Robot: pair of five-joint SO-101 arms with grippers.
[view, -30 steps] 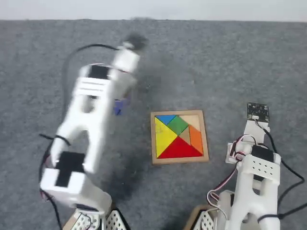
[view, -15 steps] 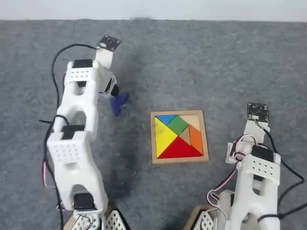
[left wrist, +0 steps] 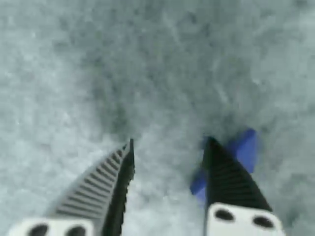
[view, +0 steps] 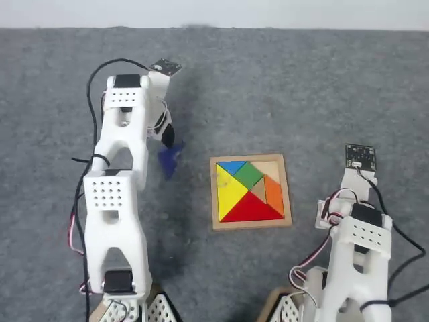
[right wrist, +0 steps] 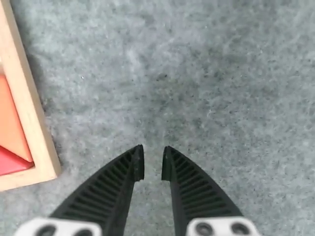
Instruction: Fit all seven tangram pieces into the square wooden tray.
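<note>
The square wooden tray (view: 251, 227) lies mid-table holding blue, green, yellow, red, orange and tan pieces, with bare wood in its far right corner (view: 273, 165). A loose dark blue piece (view: 167, 162) lies on the carpet left of the tray. My left gripper (view: 167, 139) hangs just beyond that piece. In the left wrist view this gripper (left wrist: 170, 150) is open with carpet and a corner of the blue piece showing between the fingers. The blue piece (left wrist: 245, 147) pokes out on the outer side of one finger. My right gripper (right wrist: 152, 161) is shut on nothing, low over the carpet beside the tray's edge (right wrist: 30, 129).
Grey carpet covers the whole table. The right arm (view: 355, 235) stands at the front right of the tray, and the left arm (view: 117, 188) stretches along the left side. A pale wall strip runs along the far edge.
The left arm came down and its gripper opened. The blue piece now lies slightly nearer the front. The right arm has kept still.
</note>
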